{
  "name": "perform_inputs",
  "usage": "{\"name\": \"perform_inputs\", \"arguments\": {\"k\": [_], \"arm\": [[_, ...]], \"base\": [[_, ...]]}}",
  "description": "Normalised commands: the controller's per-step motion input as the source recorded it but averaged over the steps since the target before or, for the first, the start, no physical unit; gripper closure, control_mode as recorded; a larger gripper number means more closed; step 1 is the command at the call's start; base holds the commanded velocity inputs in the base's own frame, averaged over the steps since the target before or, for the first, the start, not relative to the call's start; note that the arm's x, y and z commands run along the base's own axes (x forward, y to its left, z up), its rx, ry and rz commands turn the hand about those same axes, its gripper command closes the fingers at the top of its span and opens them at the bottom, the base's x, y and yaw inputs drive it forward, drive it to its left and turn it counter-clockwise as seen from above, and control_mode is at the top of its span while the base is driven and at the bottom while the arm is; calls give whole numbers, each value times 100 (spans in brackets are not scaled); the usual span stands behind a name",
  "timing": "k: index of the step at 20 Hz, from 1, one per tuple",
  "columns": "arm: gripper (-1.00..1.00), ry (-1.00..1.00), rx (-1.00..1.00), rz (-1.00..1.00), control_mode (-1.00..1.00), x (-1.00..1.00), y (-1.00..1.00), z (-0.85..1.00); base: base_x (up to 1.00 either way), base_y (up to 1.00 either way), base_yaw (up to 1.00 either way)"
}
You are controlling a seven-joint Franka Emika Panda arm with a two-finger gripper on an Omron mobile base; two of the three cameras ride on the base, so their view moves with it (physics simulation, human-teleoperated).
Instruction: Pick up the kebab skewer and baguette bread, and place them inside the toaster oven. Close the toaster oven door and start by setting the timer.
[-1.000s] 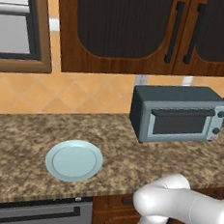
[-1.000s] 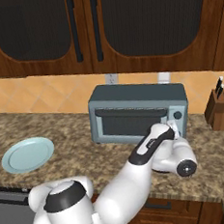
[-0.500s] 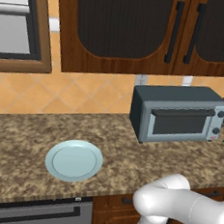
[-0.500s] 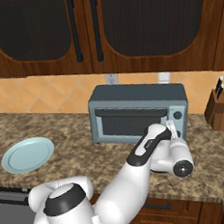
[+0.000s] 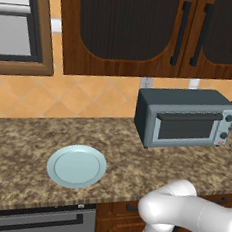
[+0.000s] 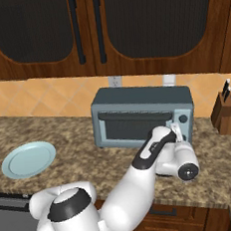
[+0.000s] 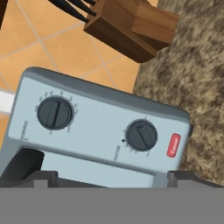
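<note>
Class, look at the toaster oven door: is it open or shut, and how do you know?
Shut. The toaster oven door stands upright, flush with the toaster oven front, its handle bar along the top.

Grey-blue toaster oven (image 5: 185,117), door (image 5: 187,128) closed

One toaster oven (image 5: 182,122), two knobs (image 7: 54,112), one plate (image 5: 76,165), one knife block (image 6: 227,113).

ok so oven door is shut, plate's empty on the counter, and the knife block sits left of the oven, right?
Not quite. The knife block stands to the right of the toaster oven, as the right base view shows; it's the plate that lies off to the left. The rest holds: the door is shut and the plate is empty on the counter.
</note>
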Motion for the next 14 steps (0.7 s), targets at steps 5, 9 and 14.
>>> {"name": "perform_inputs", "arguments": {"k": [5,9,14], "arm": [[-100,0,5,0,-100,7,0,-3],[-100,0,5,0,-100,0,0,-17],[-100,0,3,0,-100,3,0,-18]], "base": [[0,0,0],[0,0,0],[0,0,0]]}}
